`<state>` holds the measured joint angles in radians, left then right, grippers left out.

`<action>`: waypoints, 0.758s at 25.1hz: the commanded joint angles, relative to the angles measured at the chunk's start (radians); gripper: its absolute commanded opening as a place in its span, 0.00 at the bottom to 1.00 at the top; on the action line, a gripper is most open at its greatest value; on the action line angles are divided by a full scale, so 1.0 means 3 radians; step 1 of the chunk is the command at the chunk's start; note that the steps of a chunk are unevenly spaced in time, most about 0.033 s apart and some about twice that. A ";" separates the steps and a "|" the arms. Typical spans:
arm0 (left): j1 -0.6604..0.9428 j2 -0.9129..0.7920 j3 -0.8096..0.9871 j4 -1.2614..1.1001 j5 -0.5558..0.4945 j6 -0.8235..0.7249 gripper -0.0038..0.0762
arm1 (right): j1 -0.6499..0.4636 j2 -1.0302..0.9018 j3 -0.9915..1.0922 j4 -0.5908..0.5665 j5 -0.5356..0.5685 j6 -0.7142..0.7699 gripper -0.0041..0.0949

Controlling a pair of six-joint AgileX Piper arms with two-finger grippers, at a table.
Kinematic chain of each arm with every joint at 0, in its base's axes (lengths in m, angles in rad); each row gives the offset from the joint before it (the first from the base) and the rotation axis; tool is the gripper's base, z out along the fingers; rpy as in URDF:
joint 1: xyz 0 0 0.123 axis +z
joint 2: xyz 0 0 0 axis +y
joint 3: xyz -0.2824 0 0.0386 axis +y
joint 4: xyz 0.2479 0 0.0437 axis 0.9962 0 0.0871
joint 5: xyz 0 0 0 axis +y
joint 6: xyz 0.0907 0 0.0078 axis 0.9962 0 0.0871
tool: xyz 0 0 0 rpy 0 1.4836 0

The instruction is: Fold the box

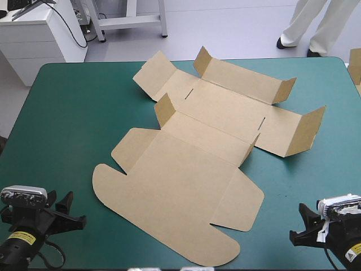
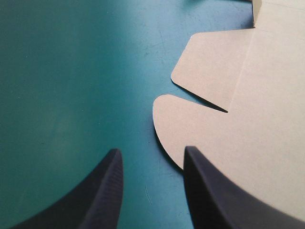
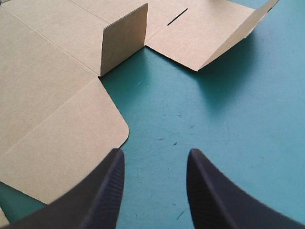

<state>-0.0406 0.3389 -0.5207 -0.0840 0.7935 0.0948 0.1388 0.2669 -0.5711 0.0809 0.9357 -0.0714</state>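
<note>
1 brown box [image 1: 186,169] lies opened out as a cut sheet in the middle of 1 teal-green table [image 1: 73,113], running from the near edge between the 2 grippers toward the far right. Its near part is a broad flat panel with rounded corners and 2 side flaps lying flat. Farther off, at least 5 tabs and walls stand raised, and 2 thin slots [image 1: 189,93] are cut in the far panel. The left gripper [image 1: 73,210] hovers near the table's near left corner, its black fingers part open and holding nothing. The right gripper [image 1: 297,222], near the near right corner, is also part open and bare. Each arm carries 1 yellow label [image 1: 22,238], its writing too small to read
</note>
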 commanded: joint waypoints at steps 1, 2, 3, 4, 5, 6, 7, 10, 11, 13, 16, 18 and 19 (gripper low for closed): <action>-0.0004 0.0055 -0.0112 -0.0038 -0.0211 -0.0015 0.41 | 0.0010 0.0040 -0.0104 -0.0005 -0.0235 -0.0006 0.43; -0.0004 0.0055 -0.0112 -0.0038 -0.0211 -0.0015 0.41 | 0.0010 0.0040 -0.0104 -0.0005 -0.0235 -0.0006 0.43; -0.0004 0.0055 -0.0112 -0.0038 -0.0211 -0.0015 0.41 | 0.0010 0.0040 -0.0104 -0.0005 -0.0235 -0.0006 0.43; -0.0004 0.0055 -0.0112 -0.0038 -0.0211 -0.0015 0.41 | 0.0010 0.0040 -0.0104 -0.0005 -0.0235 -0.0006 0.43; -0.0004 0.0055 -0.0112 -0.0038 -0.0211 -0.0015 0.41 | 0.0010 0.0040 -0.0104 -0.0005 -0.0235 -0.0006 0.43; -0.0004 0.0055 -0.0112 -0.0038 -0.0211 -0.0015 0.41 | 0.0010 0.0040 -0.0104 -0.0005 -0.0235 -0.0006 0.43; -0.0004 0.0055 -0.0112 -0.0038 -0.0211 -0.0015 0.41 | 0.0010 0.0040 -0.0104 -0.0005 -0.0235 -0.0006 0.43; -0.0004 0.0055 -0.0114 -0.0038 -0.0211 -0.0015 0.41 | 0.0010 0.0040 -0.0104 -0.0005 -0.0235 -0.0002 0.43; -0.0004 0.0055 -0.0120 -0.0038 -0.0211 -0.0015 0.41 | 0.0010 0.0040 -0.0104 -0.0005 -0.0235 -0.0002 0.43; -0.0004 0.0058 -0.0128 -0.0038 -0.0211 -0.0015 0.41 | 0.0010 0.0073 -0.0104 -0.0005 -0.0235 -0.0002 0.43; -0.0004 0.0092 -0.0148 -0.0038 -0.0195 -0.0015 0.41 | 0.0010 0.0203 -0.0110 0.0025 -0.0235 -0.0002 0.46; -0.0004 0.0186 -0.0217 -0.0038 -0.0101 -0.0015 0.41 | 0.0010 0.0421 -0.0178 0.0094 -0.0235 -0.0002 0.52; -0.0004 0.0268 -0.0279 -0.0033 -0.0074 -0.0015 0.41 | 0.0010 0.0581 -0.0272 0.0135 -0.0248 -0.0002 0.55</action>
<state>-0.0406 0.3790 -0.5504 -0.0840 0.8199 0.0948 0.1388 0.3735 -0.5901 0.0970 0.9327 -0.0714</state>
